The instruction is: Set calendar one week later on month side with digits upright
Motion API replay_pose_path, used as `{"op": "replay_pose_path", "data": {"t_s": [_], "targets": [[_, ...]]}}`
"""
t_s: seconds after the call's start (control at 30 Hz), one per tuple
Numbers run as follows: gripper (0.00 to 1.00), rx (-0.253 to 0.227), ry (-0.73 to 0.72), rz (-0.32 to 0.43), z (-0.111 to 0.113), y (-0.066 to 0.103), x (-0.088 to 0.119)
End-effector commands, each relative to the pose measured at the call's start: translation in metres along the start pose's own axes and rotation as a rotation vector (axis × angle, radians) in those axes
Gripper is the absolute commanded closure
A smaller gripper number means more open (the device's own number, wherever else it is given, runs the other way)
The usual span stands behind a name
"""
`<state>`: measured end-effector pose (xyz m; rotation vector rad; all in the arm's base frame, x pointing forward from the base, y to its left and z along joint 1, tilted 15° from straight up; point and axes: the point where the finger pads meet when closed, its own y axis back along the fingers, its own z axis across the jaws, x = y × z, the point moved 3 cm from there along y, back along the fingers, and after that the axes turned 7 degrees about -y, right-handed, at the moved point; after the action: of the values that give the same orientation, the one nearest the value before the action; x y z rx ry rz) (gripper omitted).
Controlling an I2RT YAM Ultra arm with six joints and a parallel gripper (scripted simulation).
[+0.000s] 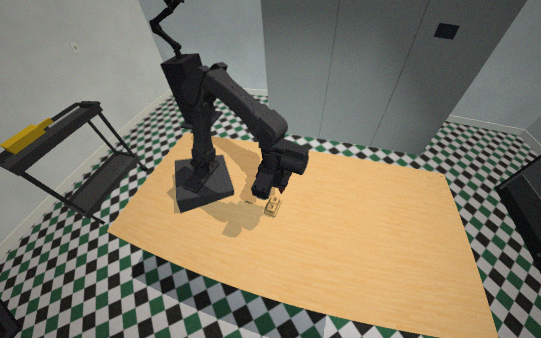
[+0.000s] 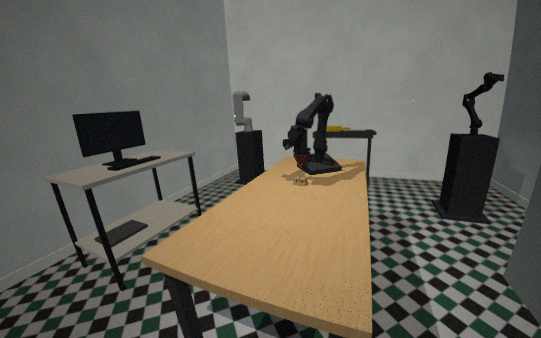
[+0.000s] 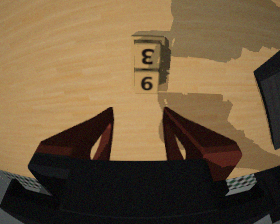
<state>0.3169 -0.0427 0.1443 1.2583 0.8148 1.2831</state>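
Observation:
The small wooden calendar tray (image 1: 270, 215) (image 3: 150, 36) lies on the table with two pale cubes side by side in it. In the wrist view the farther cube (image 3: 147, 56) shows a dark 3 turned upside down on top. The nearer cube (image 3: 147, 81) shows a digit on top that reads as 9 from this side. The cubes' side faces and the month's name cannot be read. My gripper (image 1: 281, 190) (image 2: 301, 166) (image 3: 138, 113) is partly open and empty. It hangs above the table, just on the near side of the 9 cube in the wrist view, touching neither cube.
The robot's dark base (image 1: 204, 187) (image 2: 322, 165) stands on the wooden table (image 1: 370, 240) (image 2: 290, 240) close to the tray. The arm's shadow falls beside the calendar. A cart, a desk with a monitor and pedestals stand off the table.

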Motion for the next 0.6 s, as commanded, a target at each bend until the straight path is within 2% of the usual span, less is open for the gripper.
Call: {"op": "replay_pose_path", "data": {"t_s": [0.0, 0.13, 0.17, 0.57], "targets": [[0.55, 0.024, -0.006, -0.001, -0.0058, 0.0067, -0.0010], [0.55, 0.024, -0.006, -0.001, -0.0058, 0.0069, -0.0010], [0.00, 0.024, -0.006, -0.001, -0.0058, 0.0069, -0.0010], [0.00, 0.024, -0.006, -0.001, -0.0058, 0.0069, -0.0010]]}}
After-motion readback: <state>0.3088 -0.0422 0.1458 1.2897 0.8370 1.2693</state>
